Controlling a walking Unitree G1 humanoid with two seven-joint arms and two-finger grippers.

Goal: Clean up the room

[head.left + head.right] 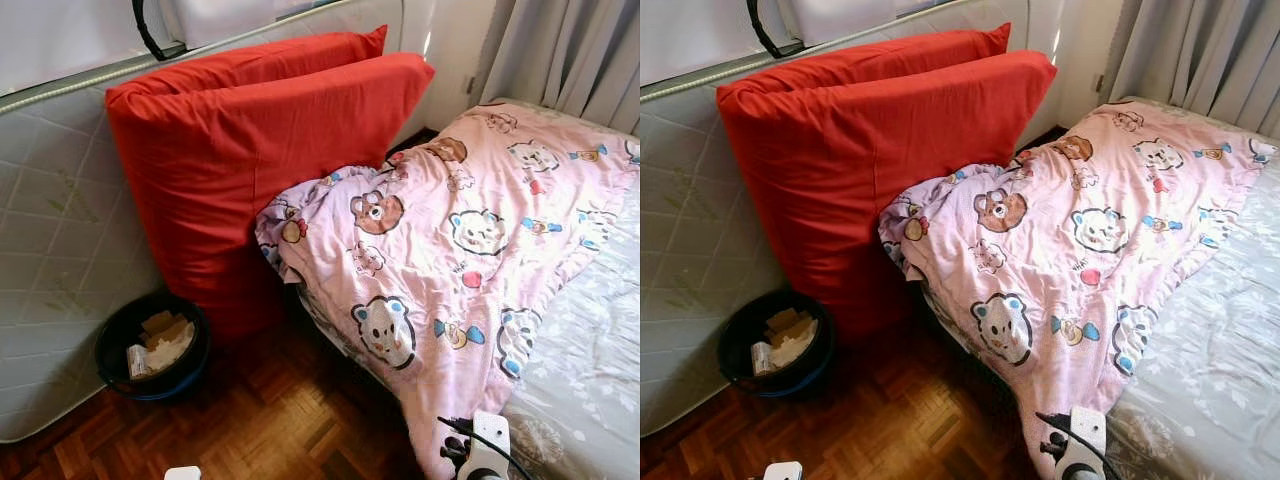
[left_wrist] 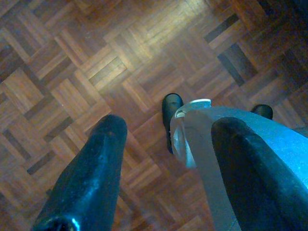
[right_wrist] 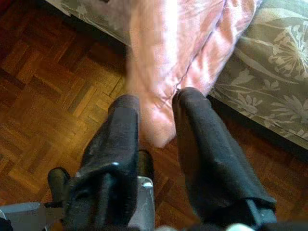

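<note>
A folded red mattress [image 1: 250, 170] propped upright against a quilted mattress [image 1: 50, 250] standing on edge at far left, seen from the head views. Pink bear-print blanket [image 1: 460, 240] heaped over the left part of the bed [image 1: 590, 380], one fold spilling over the bed's near-left edge toward the parquet floor [image 1: 260, 420]. Black round bin [image 1: 152, 345] on the floor at the mattress foot, just left of the red mattress, holding cardboard scraps and crumpled paper. Strip of bare parquet between bin and bed.

From the right wrist: right gripper [image 3: 156, 113] hanging above the blanket's drooping corner, fingers narrowly parted, gripping nothing. From the left wrist: left gripper [image 2: 168, 139] over bare parquet, fingers spread wide, nothing held.
</note>
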